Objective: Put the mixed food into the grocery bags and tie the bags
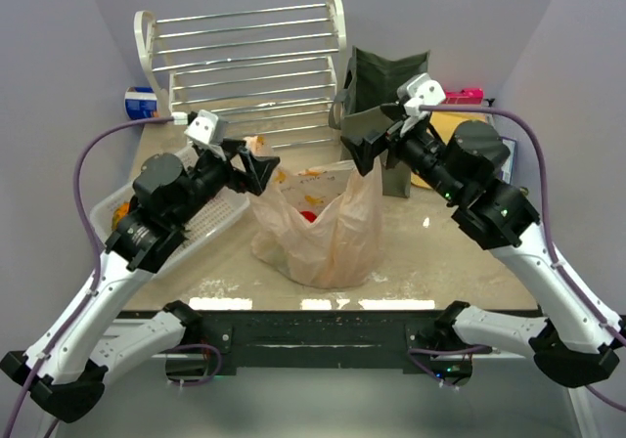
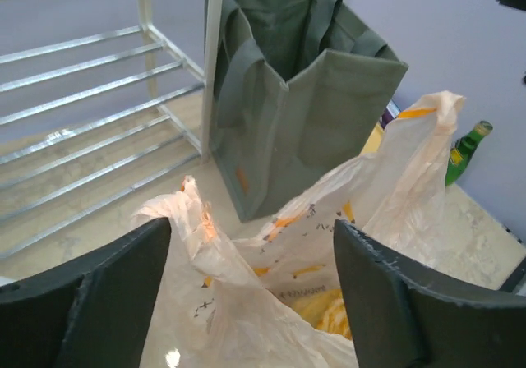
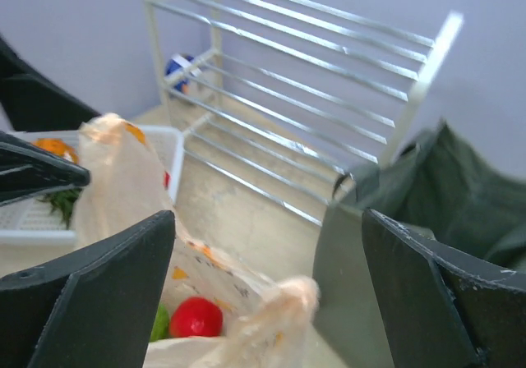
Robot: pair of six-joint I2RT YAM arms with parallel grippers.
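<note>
The peach plastic grocery bag [image 1: 318,228] stands open in the middle of the table, with a red fruit [image 3: 196,317], a green one [image 3: 160,323] and something yellow [image 2: 325,310] inside. My left gripper [image 1: 262,172] hovers open at the bag's left handle [image 2: 193,212], which rises loose beside one finger. On the other side my right gripper [image 1: 362,153] is also open, and the right handle [image 3: 283,302] stands free between its fingers. The olive-green tote [image 1: 386,86] stands upright behind the right gripper, its mouth open.
A metal rack [image 1: 249,66] fills the back left. The white slatted tray [image 1: 210,218] lies under my left arm with orange and green food in it [image 3: 53,150]. A green bottle [image 2: 464,150] stands right of the bag. A blue packet [image 1: 140,101] sits at the far left wall.
</note>
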